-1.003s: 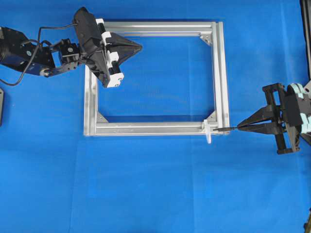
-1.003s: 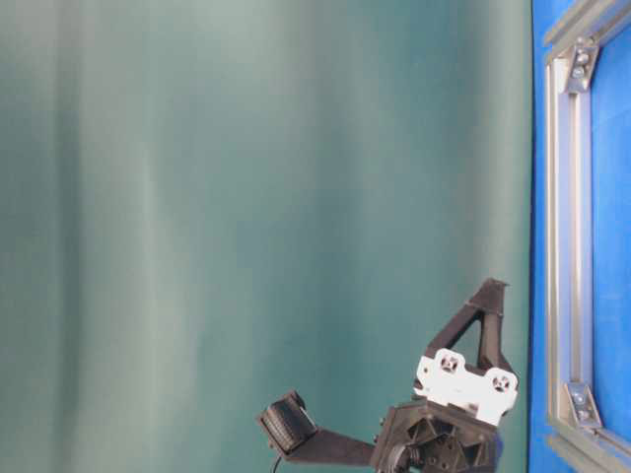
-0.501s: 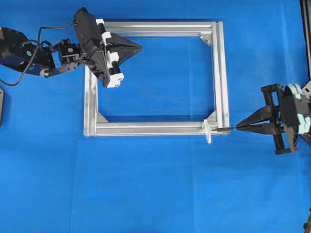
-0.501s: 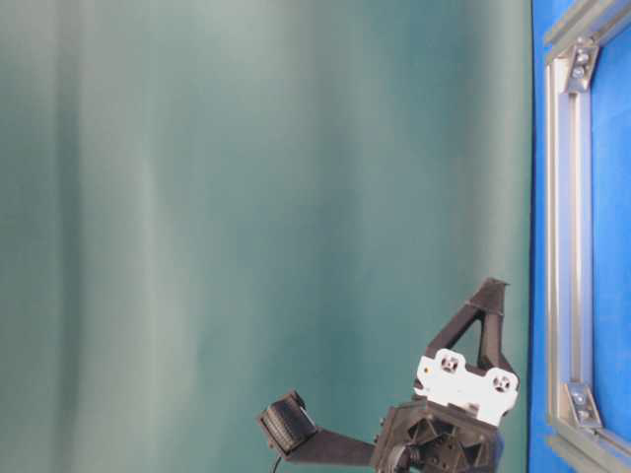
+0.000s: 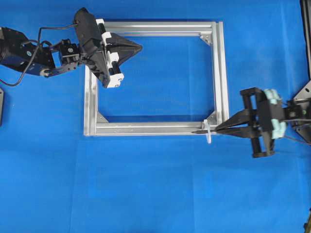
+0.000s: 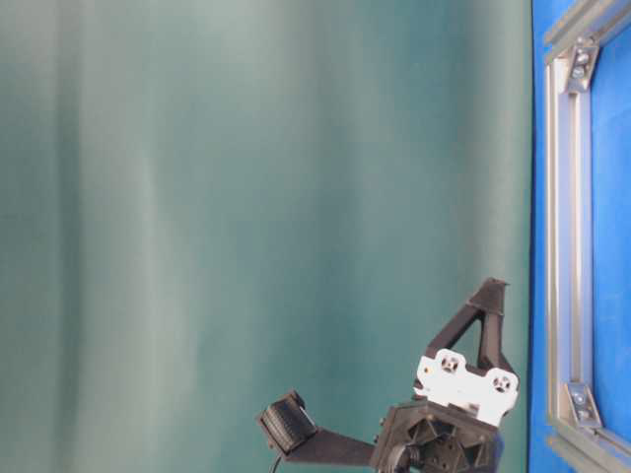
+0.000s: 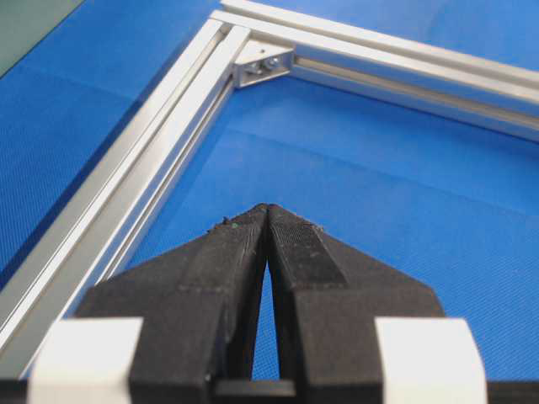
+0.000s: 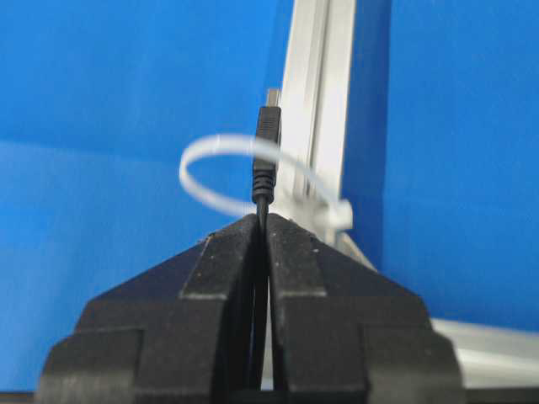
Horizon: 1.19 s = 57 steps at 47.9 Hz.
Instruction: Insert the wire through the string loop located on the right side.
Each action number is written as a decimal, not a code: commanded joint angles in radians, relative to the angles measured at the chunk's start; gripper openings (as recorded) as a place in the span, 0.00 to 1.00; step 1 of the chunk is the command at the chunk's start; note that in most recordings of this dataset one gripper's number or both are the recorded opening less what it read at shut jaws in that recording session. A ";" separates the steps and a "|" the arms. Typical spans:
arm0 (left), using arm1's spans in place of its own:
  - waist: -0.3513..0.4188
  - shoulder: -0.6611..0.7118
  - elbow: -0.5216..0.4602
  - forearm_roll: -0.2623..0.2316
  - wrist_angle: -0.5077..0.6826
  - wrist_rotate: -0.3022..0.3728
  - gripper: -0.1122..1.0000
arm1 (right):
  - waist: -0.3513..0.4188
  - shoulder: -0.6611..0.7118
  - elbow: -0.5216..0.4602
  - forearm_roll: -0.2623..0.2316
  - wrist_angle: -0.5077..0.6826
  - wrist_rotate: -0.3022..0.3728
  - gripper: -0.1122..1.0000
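My right gripper (image 5: 217, 130) (image 8: 262, 220) is shut on the wire, a thin black cable. It sits just right of the frame's bottom-right corner. The wire's plug (image 5: 200, 131) (image 8: 266, 151) sticks out past the fingertips and reaches through the white string loop (image 5: 208, 138) (image 8: 202, 189). In the overhead view its tip lies left of the loop, over the frame's lower bar. My left gripper (image 5: 140, 47) (image 7: 267, 208) (image 6: 490, 286) is shut on nothing and hovers over the frame's top-left corner.
The silver aluminium frame (image 5: 221, 73) (image 7: 143, 177) (image 8: 320, 101) lies flat on the blue cloth, with triangular brackets (image 7: 263, 64) in its corners. A black cable (image 5: 48, 29) loops off the left arm. A dark object (image 5: 1, 104) shows at the left edge.
The right gripper has moved left toward the frame with the wire. The plug, which ended just right of the loop, now passes through it. The left arm has not moved.
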 commanded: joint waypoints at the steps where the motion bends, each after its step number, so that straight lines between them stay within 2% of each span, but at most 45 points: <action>1: -0.003 -0.029 -0.009 0.003 -0.011 -0.003 0.10 | -0.002 0.040 -0.051 0.002 -0.015 -0.002 0.07; 8: -0.003 -0.031 -0.011 0.003 -0.017 -0.009 0.10 | -0.002 0.081 -0.084 0.003 -0.017 -0.003 0.07; 28: -0.038 -0.029 -0.008 0.003 -0.020 -0.015 0.10 | -0.002 0.083 -0.083 0.002 -0.021 -0.003 0.07; 35: -0.103 -0.029 -0.005 0.003 -0.020 -0.017 0.10 | -0.002 0.084 -0.083 0.002 -0.021 -0.003 0.07; 47: -0.258 -0.031 0.006 0.003 -0.015 -0.034 0.10 | -0.002 0.084 -0.084 0.002 -0.021 -0.003 0.07; 57: -0.321 -0.031 0.011 0.003 -0.009 -0.058 0.10 | -0.002 0.084 -0.083 0.002 -0.021 -0.003 0.07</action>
